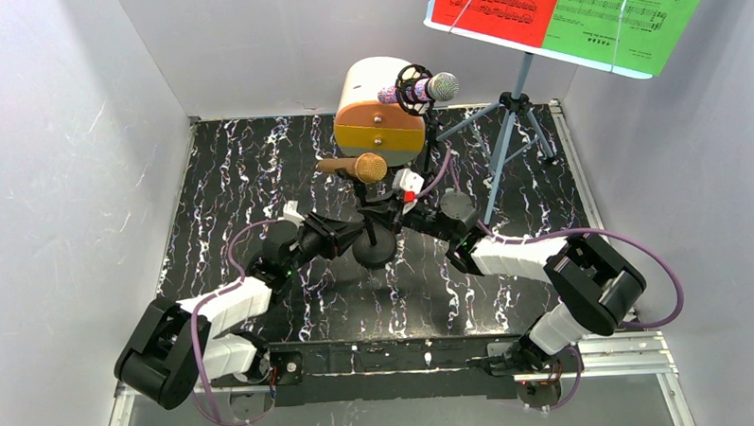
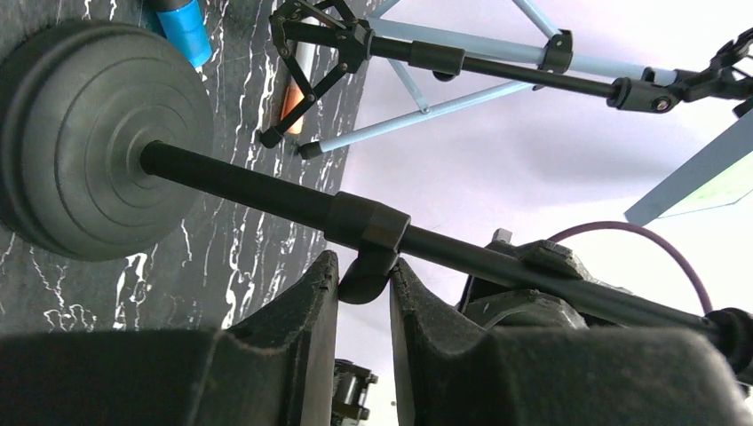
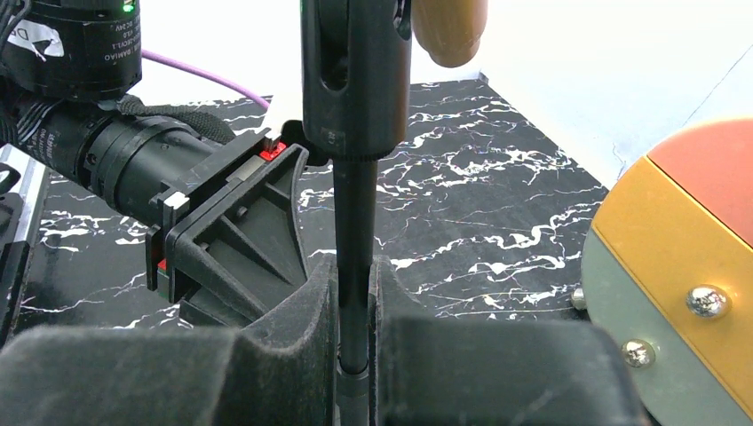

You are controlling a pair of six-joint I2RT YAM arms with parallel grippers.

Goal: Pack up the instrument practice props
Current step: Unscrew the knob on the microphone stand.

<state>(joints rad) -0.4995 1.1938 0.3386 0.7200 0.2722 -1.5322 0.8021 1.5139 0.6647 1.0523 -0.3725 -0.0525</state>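
The gold microphone (image 1: pixel 355 166) sits on top of a black mic stand with a round base (image 1: pixel 375 247) at the table's middle. My left gripper (image 1: pixel 348 232) is shut on the knob of the stand's pole collar (image 2: pixel 364 286); the round base (image 2: pixel 93 142) shows beside it. My right gripper (image 1: pixel 400 215) is shut on the same stand's pole (image 3: pixel 355 222), just below the gold microphone (image 3: pixel 450 31). The silver-headed purple microphone (image 1: pixel 424 88) sits in a second black stand. The pale-blue tripod (image 1: pixel 509 142) holds the red sheet (image 1: pixel 498 5) and green sheet (image 1: pixel 627 15).
The round cream-and-orange cabinet (image 1: pixel 374 109) (image 3: pixel 684 257) stands right behind the gold microphone and close to my right gripper. The second stand's base (image 1: pixel 459 207) sits by my right arm. Grey walls close in the black marbled table (image 1: pixel 239 170).
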